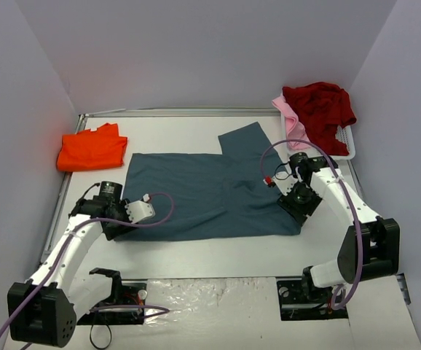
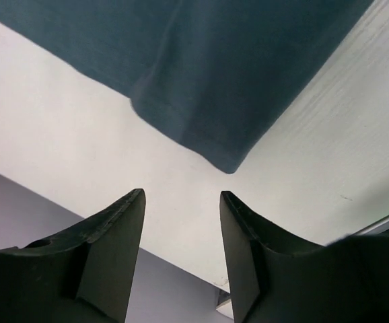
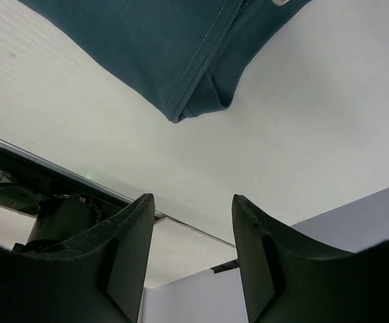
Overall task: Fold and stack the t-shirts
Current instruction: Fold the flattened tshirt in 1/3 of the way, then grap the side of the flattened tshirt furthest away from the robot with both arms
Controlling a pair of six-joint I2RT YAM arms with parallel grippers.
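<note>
A slate blue-grey t-shirt lies flat in the middle of the table, one sleeve pointing to the back right. My left gripper hovers at its near left corner, open and holding nothing. In the left wrist view that gripper stands just short of the shirt's corner, with bare table between the fingers. My right gripper is at the near right corner, also open. The right wrist view shows it apart from the folded hem. An orange t-shirt lies folded at the back left.
A white basket stands at the back right with a dark red t-shirt and a pale pink one draped over it. Grey walls close in the table on three sides. The arm bases sit at the near edge.
</note>
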